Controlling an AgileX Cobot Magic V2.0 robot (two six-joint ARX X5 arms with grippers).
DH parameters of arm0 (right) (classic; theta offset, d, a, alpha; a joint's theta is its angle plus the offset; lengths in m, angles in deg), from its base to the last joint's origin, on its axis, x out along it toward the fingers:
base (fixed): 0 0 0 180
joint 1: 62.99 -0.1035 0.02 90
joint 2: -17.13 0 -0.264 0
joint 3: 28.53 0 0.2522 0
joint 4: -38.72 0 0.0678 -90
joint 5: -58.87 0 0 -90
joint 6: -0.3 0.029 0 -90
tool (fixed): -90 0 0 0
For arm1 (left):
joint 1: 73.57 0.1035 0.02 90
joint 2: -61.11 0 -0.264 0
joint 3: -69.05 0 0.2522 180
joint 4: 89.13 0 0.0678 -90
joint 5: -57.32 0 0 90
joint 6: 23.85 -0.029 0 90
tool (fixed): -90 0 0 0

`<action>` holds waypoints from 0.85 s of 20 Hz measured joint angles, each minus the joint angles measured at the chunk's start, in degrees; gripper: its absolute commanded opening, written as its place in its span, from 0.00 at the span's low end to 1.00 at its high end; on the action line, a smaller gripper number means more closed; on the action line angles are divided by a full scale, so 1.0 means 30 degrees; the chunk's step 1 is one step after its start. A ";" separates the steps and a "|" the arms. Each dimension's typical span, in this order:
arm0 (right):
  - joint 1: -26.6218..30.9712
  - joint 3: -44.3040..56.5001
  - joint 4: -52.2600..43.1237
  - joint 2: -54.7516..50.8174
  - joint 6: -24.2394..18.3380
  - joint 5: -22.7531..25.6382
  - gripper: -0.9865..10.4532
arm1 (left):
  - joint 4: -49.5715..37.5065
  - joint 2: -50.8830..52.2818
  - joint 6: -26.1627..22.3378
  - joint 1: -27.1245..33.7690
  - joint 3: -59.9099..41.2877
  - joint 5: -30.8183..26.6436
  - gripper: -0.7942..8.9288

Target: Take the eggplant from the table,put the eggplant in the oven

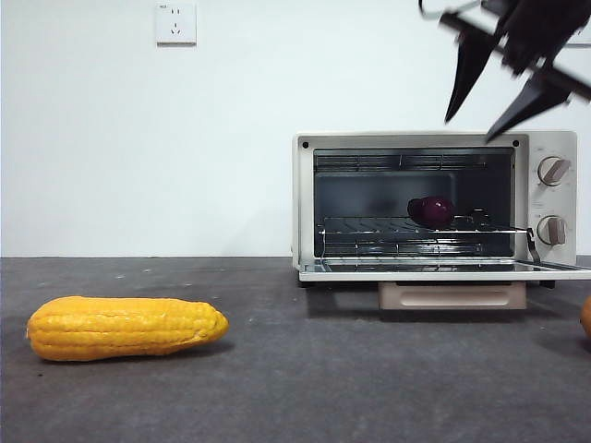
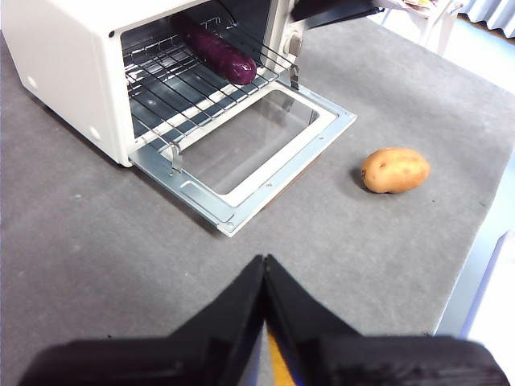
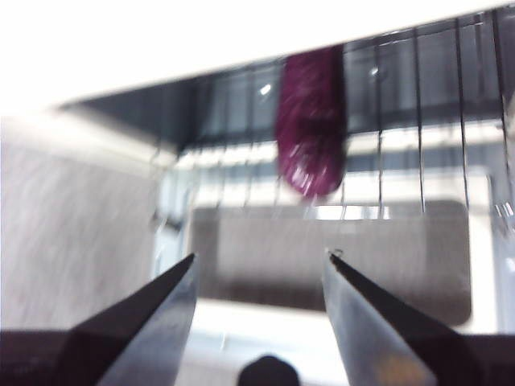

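Eggplant lengthwise front-to-back on oven rack; right hand half open, empty.

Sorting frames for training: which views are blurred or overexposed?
Right wrist view: smeared by blur, the oven top blown out white, the eggplant soft. Front view: sharp except the blurred right gripper. Left wrist view: sharp and evenly lit.
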 measured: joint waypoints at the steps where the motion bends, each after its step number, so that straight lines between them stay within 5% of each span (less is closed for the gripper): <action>1: 0.0000 0.0000 0.0831 -0.0707 -0.0452 -0.0087 0.31 | 0.0000 0.0000 0.0000 0.0000 0.0000 0.0000 0.08; 7: -0.0102 0.0000 0.5814 -0.5537 -0.3024 -0.0503 0.31 | -0.0044 0.0000 0.0000 0.0000 0.0000 0.0000 0.08; 17: -0.0255 -0.0007 1.0091 -1.2291 -0.4284 -0.0780 0.31 | -0.0044 0.0000 0.0000 0.0000 0.0000 -0.0007 0.08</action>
